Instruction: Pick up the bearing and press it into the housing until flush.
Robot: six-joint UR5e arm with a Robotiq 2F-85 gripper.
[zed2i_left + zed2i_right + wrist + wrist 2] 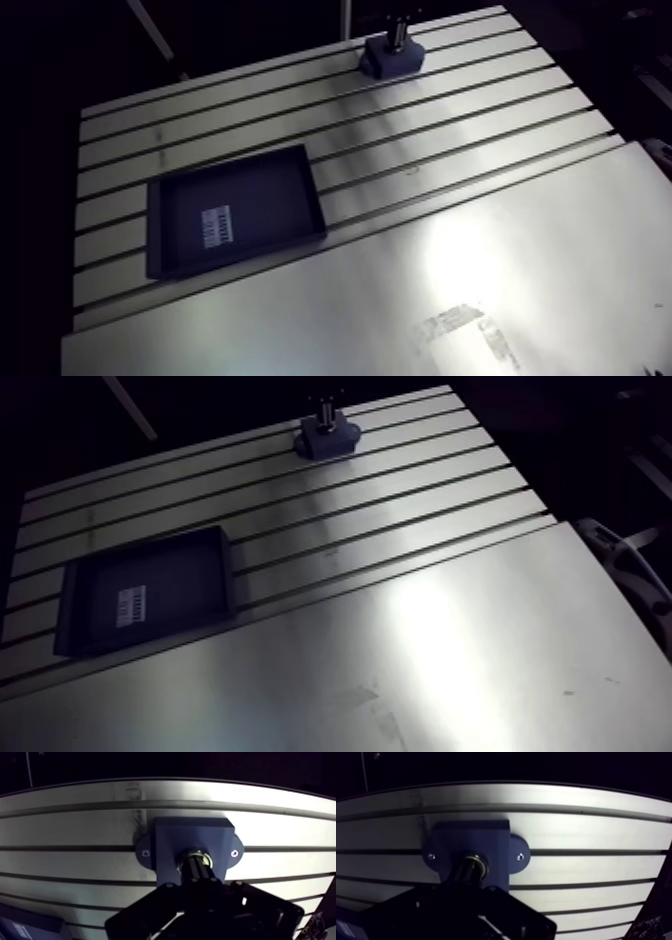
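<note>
Blue housing [470, 839] on the slotted table [586, 827].
A metal bearing [479, 863] sits at its bore, at the tip of the dark tool [463, 874]; each side flange has a screw [520, 857].

Dim rm, glare on table [470, 255]

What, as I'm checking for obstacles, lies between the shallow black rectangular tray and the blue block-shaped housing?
Nothing stands there: the arm view shows only bare slotted aluminium table between the black tray and the blue housing.
</note>
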